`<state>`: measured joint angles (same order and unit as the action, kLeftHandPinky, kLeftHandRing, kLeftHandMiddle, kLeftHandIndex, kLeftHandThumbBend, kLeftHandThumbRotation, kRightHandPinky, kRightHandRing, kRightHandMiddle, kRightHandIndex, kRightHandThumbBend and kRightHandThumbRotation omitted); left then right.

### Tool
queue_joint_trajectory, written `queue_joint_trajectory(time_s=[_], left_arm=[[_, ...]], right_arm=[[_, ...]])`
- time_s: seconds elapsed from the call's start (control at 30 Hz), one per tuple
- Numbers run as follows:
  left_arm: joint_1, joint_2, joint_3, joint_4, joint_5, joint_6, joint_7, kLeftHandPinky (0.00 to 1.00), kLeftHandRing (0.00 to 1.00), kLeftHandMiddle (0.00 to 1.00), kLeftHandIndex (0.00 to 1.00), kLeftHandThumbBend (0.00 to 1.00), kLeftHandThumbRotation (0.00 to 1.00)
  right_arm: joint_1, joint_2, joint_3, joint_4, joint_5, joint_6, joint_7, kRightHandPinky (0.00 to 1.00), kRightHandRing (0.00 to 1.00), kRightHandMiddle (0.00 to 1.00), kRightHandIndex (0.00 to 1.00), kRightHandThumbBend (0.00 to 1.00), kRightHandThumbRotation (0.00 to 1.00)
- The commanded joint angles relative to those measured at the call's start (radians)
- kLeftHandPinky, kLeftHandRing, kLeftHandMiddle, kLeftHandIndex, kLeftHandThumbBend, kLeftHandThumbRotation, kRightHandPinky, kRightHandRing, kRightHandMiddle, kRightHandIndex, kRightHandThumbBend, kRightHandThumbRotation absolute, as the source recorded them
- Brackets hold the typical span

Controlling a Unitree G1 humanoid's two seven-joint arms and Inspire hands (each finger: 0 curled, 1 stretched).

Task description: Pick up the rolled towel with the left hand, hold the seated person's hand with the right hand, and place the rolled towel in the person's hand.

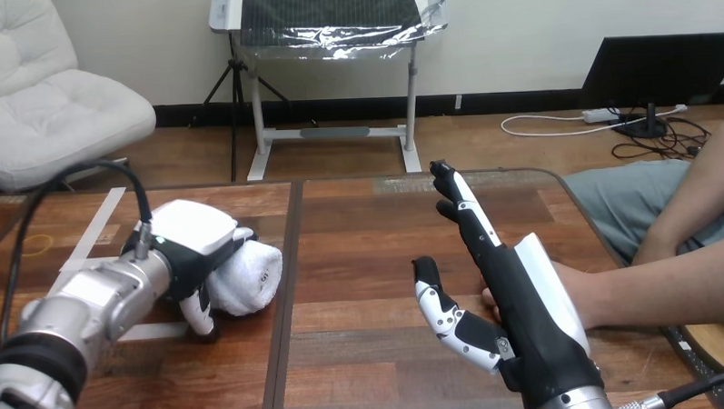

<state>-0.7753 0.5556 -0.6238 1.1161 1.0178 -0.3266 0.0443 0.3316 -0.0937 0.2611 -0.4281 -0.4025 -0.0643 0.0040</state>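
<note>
Over the towel (252, 276): left hand (191, 242), white shell up, laid across the roll from its left side.
Fingers of the left hand (201, 315): curled round the towel, clasping it.
Towel: white, rolled, lying on the wooden surface (360, 259), right end sticking out past the hand.
Well right of the towel: right hand (526, 308), standing on edge, black palm turned toward the towel, white shell turned away from it.
Fingers of the right hand (468, 214): straight, close together, pointing away across the surface; thumb (439, 306) spread out toward the towel; nothing clasped.
Person's hand (580, 292): on the side of the right hand away from the towel, mostly behind the white shell, fingertips peeking out on the palm side; touching or apart, cannot tell.
Between towel and right hand: bare wood, crossed by a dark seam (289, 289) just right of the towel.
</note>
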Motion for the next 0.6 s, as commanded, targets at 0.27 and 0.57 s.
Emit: queue_joint_trajectory(time_s=[0.27, 0.57], left_arm=[[-0.099, -0.056, -0.057, 0.089, 0.023, 0.062, 0.090, 0.99, 0.96, 0.98, 0.94, 0.90, 0.19], [-0.097, -0.086, -0.081, 0.133, 0.023, 0.104, 0.144, 0.99, 0.96, 0.97, 0.94, 0.89, 0.17]], right_arm=[[-0.021, -0.006, -0.013, -0.052, 0.007, -0.006, 0.007, 0.98, 0.94, 0.98, 1.00, 0.00, 0.00], [-0.014, -0.007, -0.019, -0.059, 0.008, -0.004, 0.012, 0.99, 0.95, 0.99, 1.00, 0.00, 0.00]])
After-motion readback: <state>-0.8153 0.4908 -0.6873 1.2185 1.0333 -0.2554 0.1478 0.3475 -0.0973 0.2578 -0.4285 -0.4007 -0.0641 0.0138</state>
